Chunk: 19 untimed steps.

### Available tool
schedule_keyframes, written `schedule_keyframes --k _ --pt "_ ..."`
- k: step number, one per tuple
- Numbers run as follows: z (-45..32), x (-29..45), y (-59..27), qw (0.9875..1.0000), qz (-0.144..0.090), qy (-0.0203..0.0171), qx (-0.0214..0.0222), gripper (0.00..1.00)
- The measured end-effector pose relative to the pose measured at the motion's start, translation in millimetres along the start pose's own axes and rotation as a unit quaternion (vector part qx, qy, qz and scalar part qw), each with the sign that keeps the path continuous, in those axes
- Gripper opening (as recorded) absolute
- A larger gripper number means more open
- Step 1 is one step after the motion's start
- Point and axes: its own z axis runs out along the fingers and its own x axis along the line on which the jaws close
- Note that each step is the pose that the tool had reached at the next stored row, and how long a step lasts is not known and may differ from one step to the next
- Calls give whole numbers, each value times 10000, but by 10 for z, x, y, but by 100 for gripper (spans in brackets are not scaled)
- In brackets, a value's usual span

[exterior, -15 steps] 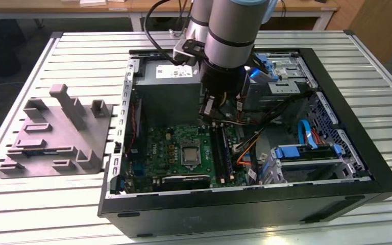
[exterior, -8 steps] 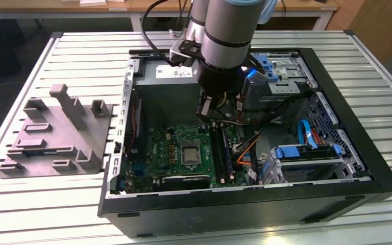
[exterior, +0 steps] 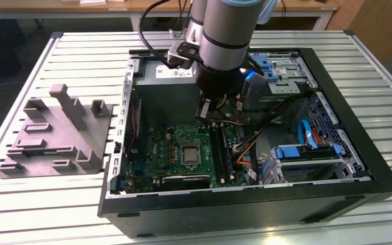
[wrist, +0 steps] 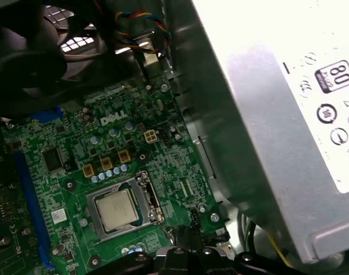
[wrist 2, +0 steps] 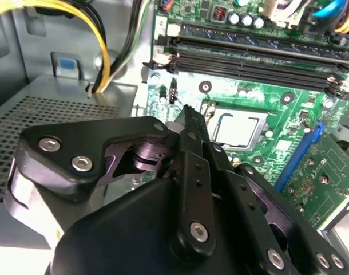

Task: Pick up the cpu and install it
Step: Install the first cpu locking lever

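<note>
Gripper above the seated cpu

We see our black gripper with its fingers closed to a narrow tip, hanging over the green motherboard, just beside the cpu, which lies in its socket frame. Dark memory slots run beyond it, and yellow cables cross the perforated grey metal box.

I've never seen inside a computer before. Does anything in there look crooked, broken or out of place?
Nothing stands out. The cpu lies flat and square in its socket frame on the green board, and the gripper hangs above the board, apart from the chip.
</note>
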Motion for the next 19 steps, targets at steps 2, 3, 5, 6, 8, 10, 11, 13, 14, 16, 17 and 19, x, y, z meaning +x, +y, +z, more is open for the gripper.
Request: schedule_keyframes --k 2,3,5,6,8,10,11,13,14,16,17,19 --pt "3 22 18 10000 -20 0 6 11" --pt "4 32 26 10000 -30 0 8 11" --pt "6 51 26 10000 -45 1 10 11" --pt "6 64 22 10000 -51 1 10 11" --pt "6 95 10 10000 -63 3 10 11" --pt "6 119 2 10000 -81 6 12 11" --pt "6 127 -1 10000 -94 9 13 11" --pt "7 140 -5 9999 -136 12 22 11" --pt "7 146 -7 9999 -161 7 43 11" --pt "6 153 -11 9997 -210 -11 104 11" --pt "6 156 -11 9996 -237 -19 133 11" --pt "9 162 -13 9994 -304 -25 160 11"
